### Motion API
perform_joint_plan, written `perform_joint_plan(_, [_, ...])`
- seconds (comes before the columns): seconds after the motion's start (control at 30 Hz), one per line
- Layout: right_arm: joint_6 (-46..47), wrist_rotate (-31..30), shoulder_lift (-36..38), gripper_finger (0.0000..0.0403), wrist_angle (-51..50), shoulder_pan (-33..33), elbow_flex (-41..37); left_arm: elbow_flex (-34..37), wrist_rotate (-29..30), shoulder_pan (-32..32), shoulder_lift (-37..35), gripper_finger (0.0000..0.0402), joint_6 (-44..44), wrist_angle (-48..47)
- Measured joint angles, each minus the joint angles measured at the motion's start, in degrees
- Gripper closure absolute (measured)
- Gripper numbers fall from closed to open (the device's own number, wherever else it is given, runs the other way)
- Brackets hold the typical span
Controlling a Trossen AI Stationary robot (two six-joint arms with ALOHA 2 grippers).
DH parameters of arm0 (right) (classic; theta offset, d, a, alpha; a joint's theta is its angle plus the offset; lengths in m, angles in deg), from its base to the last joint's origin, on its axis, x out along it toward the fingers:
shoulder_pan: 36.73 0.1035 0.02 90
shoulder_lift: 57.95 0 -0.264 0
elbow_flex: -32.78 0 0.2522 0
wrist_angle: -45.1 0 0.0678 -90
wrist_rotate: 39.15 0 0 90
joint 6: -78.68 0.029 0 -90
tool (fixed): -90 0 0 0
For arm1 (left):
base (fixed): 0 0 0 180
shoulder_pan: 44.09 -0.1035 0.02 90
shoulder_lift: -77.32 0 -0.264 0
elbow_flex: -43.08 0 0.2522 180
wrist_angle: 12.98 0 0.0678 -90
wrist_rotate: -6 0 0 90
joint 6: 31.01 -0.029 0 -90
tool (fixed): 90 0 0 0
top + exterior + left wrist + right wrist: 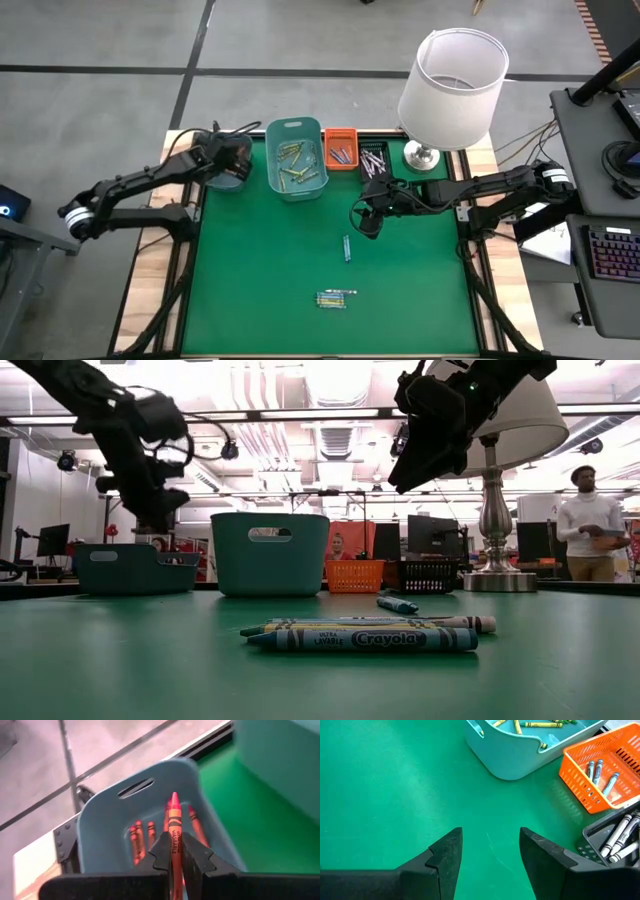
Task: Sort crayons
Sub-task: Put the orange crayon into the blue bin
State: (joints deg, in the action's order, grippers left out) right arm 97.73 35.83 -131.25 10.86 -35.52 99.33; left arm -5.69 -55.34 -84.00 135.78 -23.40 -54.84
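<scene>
My left gripper [174, 842] is shut on an orange-red crayon [174, 815] above a small teal bin [107, 815] at the table's far left, which holds several more orange-red crayons [141, 837]. My right gripper [490, 840] hangs open over bare green mat, right of centre, with nothing between its fingers. A blue crayon [347, 248] lies on the mat near it, and a small bunch of crayons [335, 298] lies nearer the front edge. The larger teal bin [297, 158] holds yellow-green crayons, the orange bin [340, 148] blue ones, and the black bin [373, 160] grey-white ones. My left gripper pinches the orange-red crayon's wrapped shaft [174, 839] between its two fingers. The crayon lies along the fingers, its pointed tip [174, 797] sticking out past them. The fingers slant down toward the small teal bin. The crayon is lifted clear, above the bin's inside.
A lamp with a white shade [452, 80] stands at the table's far right corner. The bins line the far edge. The green mat [260, 270] has free room at the left and front. A person [590, 525] stands in the room beyond the table.
</scene>
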Motion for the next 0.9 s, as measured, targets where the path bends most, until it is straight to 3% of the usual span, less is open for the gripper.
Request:
perform_joint_plan(0.4, [0.1, 0.0, 0.0, 0.0216, 0.2, -0.1, 0.0, -0.5, 4.0, -4.9, 10.6, 0.0398, -2.3, 0.1])
perform_joint_plan(0.9, [0.5, 0.0, 0.0, 0.0216, 0.2, -0.1, 0.0, -1.8, 6.9, -5.0, 17.6, 0.0382, -3.6, 0.1])
